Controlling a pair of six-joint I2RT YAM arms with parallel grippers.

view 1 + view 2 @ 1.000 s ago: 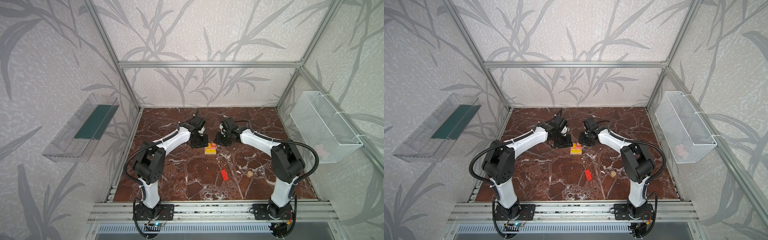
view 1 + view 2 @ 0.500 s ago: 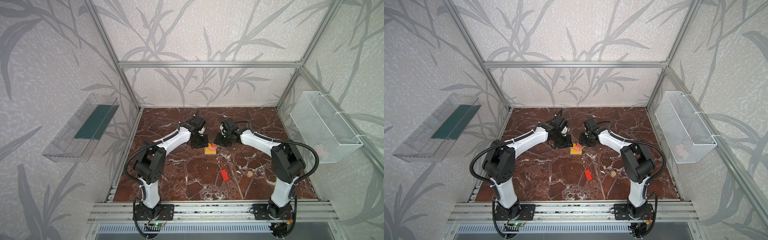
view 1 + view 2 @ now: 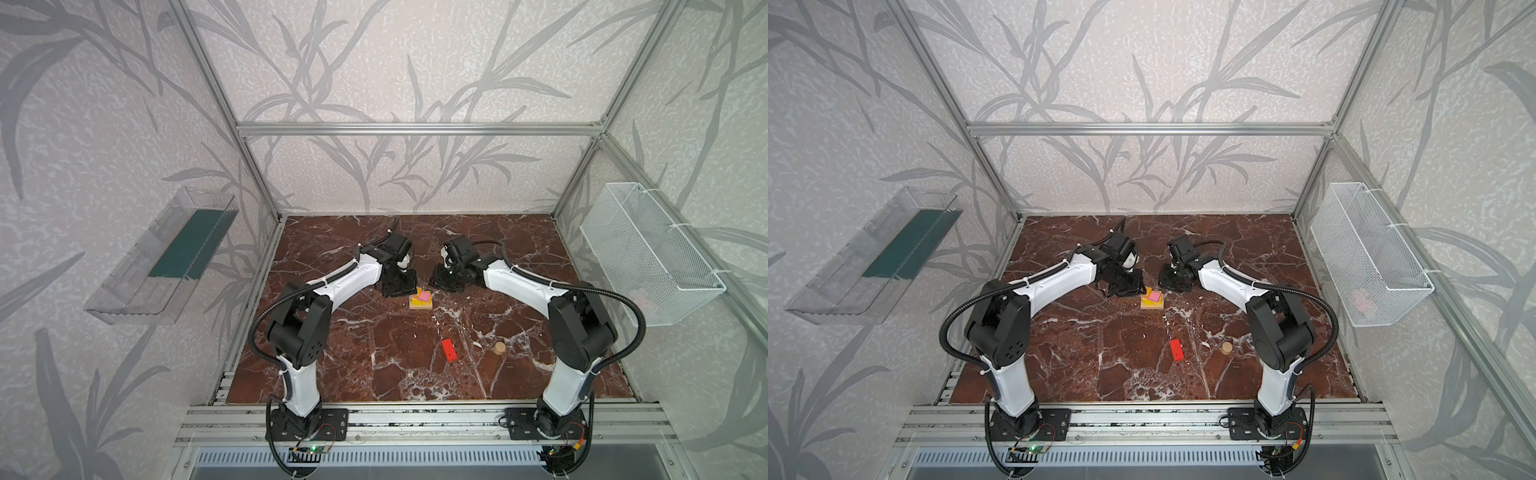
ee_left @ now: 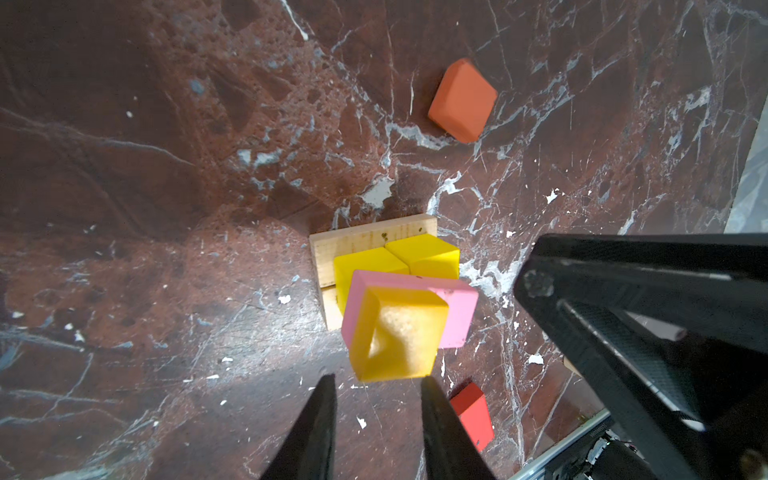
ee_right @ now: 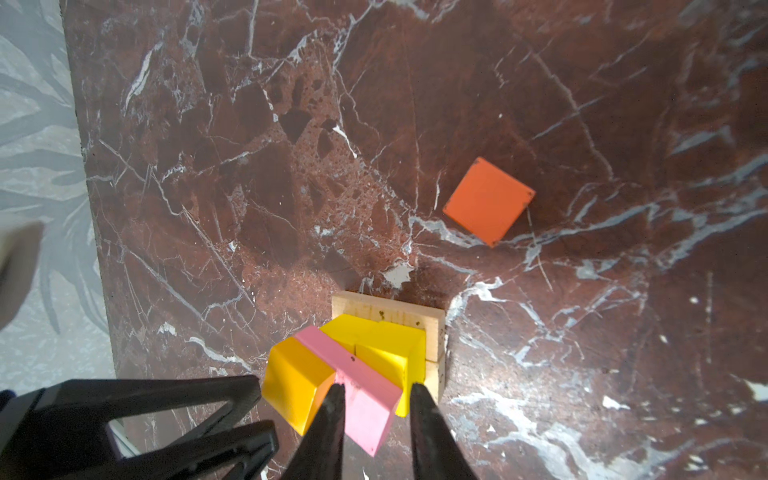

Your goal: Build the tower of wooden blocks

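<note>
Tower: planks, yellow cubes; pink brick, yellow-orange cube askew.
Table: red brick, cylinder, orange-red cube loose.
My left claw, right claw: parted; grip, cannot tell.

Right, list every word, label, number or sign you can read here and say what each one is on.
No text here can be read.
Pink brick, yellow-orange cube, red brick, wooden base: no lettering on any visible face.
Metal rail: a small dark marking, too blurred to read.
</note>
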